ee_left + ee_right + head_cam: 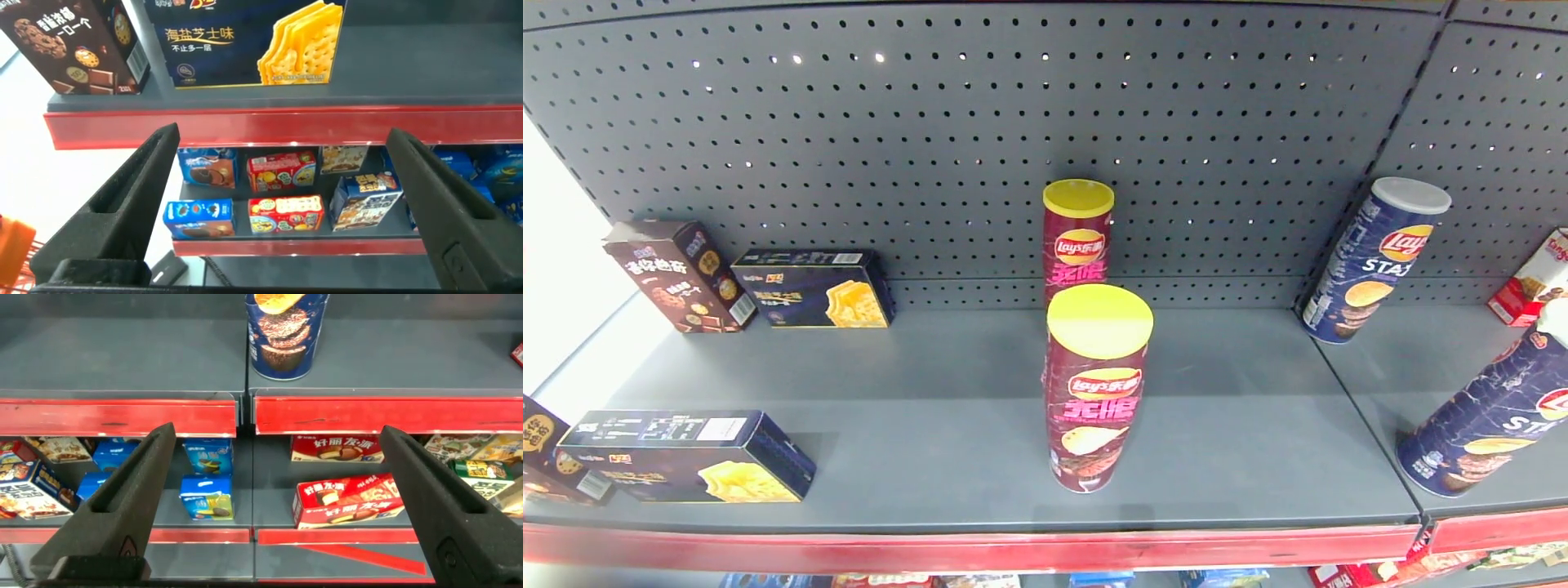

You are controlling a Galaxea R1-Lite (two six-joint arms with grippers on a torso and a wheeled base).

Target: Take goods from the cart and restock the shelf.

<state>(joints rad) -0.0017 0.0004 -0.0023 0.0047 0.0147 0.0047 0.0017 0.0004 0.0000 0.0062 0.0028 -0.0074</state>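
Two maroon chip cans with yellow lids stand on the grey shelf (1241,457), one near the front (1094,388) and one behind it (1077,237). Two dark blue chip cans stand at the right, one at the back (1372,261), one in front (1486,420). My left gripper (282,163) is open and holds nothing, in front of the shelf's red edge (286,126), below a blue cracker box (245,41). My right gripper (278,457) is open too and holds nothing. It faces the red edge (384,415) beneath the front blue can (286,335).
Cracker boxes (813,287) and dark cookie boxes (678,273) sit on the shelf's left side, another cracker box (686,457) at the front left. A red box (1531,282) leans at the far right. Lower shelves hold several snack boxes (347,498).
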